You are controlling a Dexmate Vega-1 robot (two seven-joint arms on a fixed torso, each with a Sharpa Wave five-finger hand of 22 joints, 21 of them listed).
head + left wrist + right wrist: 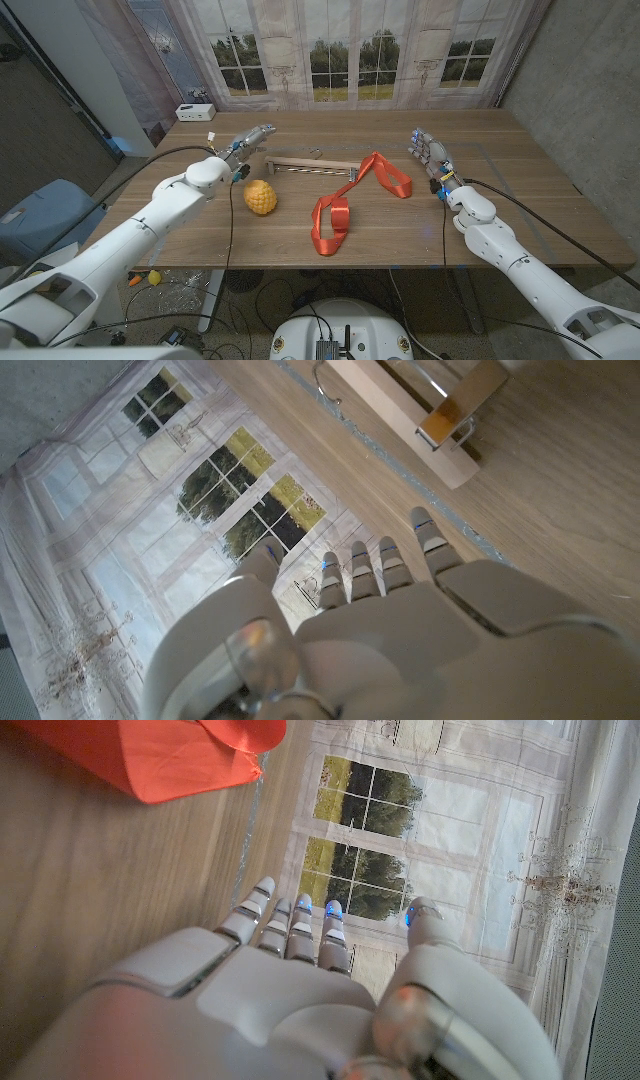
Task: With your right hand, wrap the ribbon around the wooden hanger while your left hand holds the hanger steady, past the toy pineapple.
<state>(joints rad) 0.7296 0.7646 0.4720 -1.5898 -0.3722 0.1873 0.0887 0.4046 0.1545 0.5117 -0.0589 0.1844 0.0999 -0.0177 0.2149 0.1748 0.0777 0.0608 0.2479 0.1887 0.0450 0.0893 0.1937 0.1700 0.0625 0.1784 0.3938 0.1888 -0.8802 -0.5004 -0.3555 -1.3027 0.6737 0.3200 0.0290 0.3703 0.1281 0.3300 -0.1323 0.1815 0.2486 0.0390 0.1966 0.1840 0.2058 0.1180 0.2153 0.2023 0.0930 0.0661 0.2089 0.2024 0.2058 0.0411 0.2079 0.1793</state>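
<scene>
Head view showed the ribbon, orange-red, lying loose in loops near the middle of the tabletop, its far end draped against the right end of the wooden hanger. The hanger lay flat beyond it, metal hook pointing toward the far edge. The toy pineapple, yellow, sat near the hanger's left end and left of the ribbon, apart from both.

My left hand hovered near the hanger's left end with fingers extended and apart, grasping nothing; no fingertip touched the wood. From the left wrist view, that hand had straight, spread fingers, and the hanger's end with its metal clip lay ahead of them.

My right hand stood to the right of the ribbon, released, fingers stretched and apart. In the right wrist view it reached toward the window backdrop, with a fold of ribbon off to one side on the wood.

A small white box sat at the far left corner.
</scene>
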